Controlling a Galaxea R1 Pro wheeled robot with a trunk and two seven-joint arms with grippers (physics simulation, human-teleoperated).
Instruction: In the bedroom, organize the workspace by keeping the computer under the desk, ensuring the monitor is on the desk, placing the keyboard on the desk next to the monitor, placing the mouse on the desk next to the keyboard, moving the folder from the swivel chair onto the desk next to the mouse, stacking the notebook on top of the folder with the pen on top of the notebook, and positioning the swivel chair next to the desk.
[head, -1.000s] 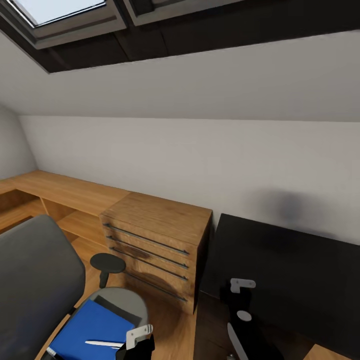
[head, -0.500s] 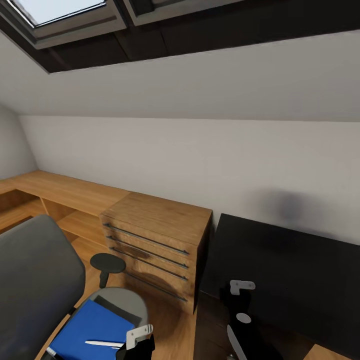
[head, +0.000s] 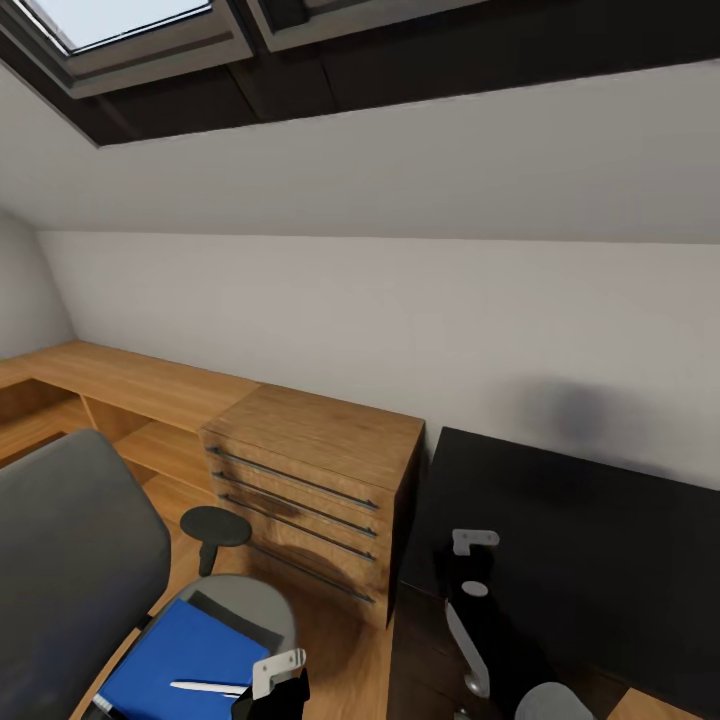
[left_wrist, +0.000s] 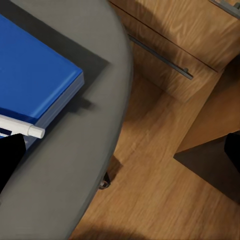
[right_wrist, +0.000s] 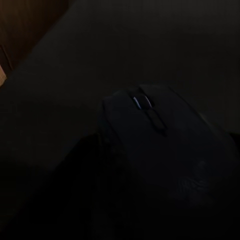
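The right wrist view shows a dark mouse (right_wrist: 160, 145) up close, over the black bench (right_wrist: 75, 60); the head view is too dark there to pick it out. In the head view the right claw (head: 470, 545) sits over the near left part of the black bench (head: 600, 520). I cannot tell if it is spread or pressed together.

The left wrist view shows a white pen (left_wrist: 20, 127) lying on a blue notebook (left_wrist: 35, 75) on the grey swivel chair (left_wrist: 85, 165) seat. The left claw (head: 278, 670) hangs just beside the seat's near edge, right by the pen (head: 205, 687). I cannot tell if this claw is spread.
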